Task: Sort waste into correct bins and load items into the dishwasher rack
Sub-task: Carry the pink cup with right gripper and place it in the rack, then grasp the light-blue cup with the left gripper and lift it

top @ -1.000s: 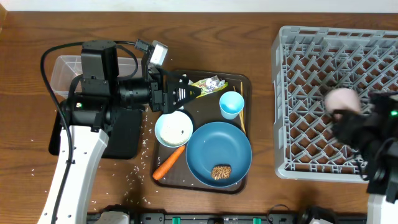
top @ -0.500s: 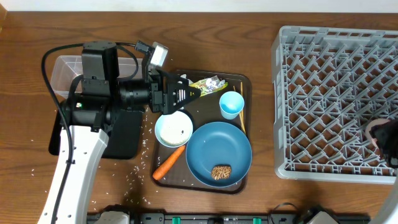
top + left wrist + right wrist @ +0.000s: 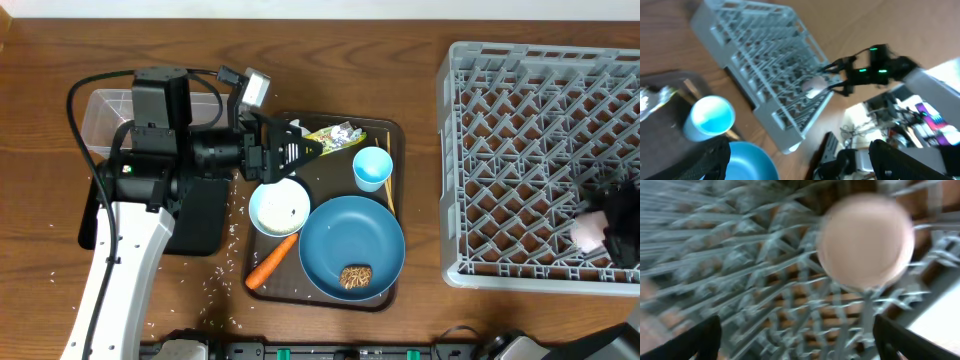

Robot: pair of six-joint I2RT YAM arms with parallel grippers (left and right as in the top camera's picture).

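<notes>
Right fingers (image 3: 900,340) stand wide apart at the two lower corners of the wrist view, with nothing between them. A moment ago they were narrower, clamped on the small pale pink cup (image 3: 865,240) and carrying it over the middle right of the dishwasher rack (image 3: 520,120). Now the cup shows as a pale round blur ahead of them, down among the grey pegs. From overhead it sits in the lower right corner of the rack, just beside the dark wrist. The blur hides whether it is settled or tipped. I judge the cup delivered, so one item is loaded. Left fingers (image 3: 700,162) are also spread wide and empty, and that arm has not shifted. It hangs over the upper left of the brown serving tray (image 3: 395,130), close to the yellow-green wrapper (image 3: 335,135). Everything else waits on that tray. The white bowl (image 3: 279,207) is at centre left, the large blue dish (image 3: 352,245) at lower right with the brown food piece (image 3: 356,277) on it, and the small light-blue cup (image 3: 372,167) at upper right. The orange carrot (image 3: 271,262) lies along the lower left edge. Rice grains (image 3: 225,235) are scattered on the surface beside the black tray (image 3: 200,225). The clear tub (image 3: 100,110) is at far left, partly under the left arm. Most of the sorting and loading looks undone.
</notes>
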